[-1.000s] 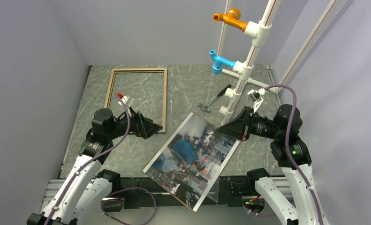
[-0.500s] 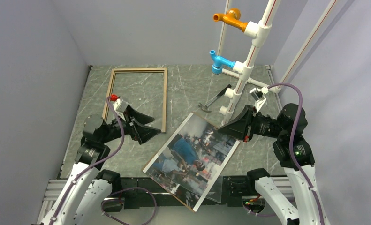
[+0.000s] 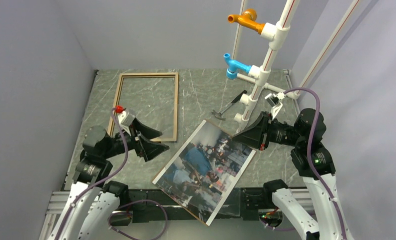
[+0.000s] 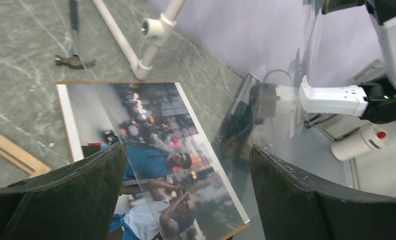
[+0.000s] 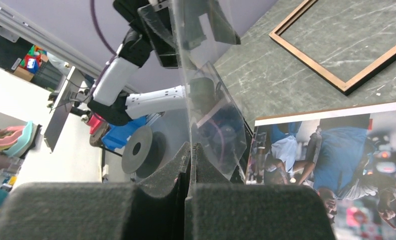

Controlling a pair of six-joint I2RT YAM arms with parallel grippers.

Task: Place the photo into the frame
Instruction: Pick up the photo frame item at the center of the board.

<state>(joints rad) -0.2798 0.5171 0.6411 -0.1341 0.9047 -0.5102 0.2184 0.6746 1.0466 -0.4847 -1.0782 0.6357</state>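
The photo (image 3: 206, 167) lies face up and skewed on the table, its near corner past the front edge. It also shows in the left wrist view (image 4: 150, 145) and the right wrist view (image 5: 336, 150). A thin brown edge shows under it. The frame (image 3: 175, 107) lies flat at the back left with its brown wood up, and its rail shows in the right wrist view (image 5: 311, 65). My right gripper (image 3: 237, 136) is shut on a clear sheet (image 5: 206, 100), tilted over the photo. My left gripper (image 3: 161, 141) is open and empty, between frame and photo.
A white pipe stand (image 3: 258, 75) with an orange (image 3: 245, 20) and a blue fitting (image 3: 234, 66) rises at the back right. A hammer (image 3: 229, 107) lies at its foot. Grey walls close in on both sides.
My left arm has drawn back toward the near left, and its gripper now sits a little nearer the front. The right gripper, the clear sheet and the photo have hardly moved.
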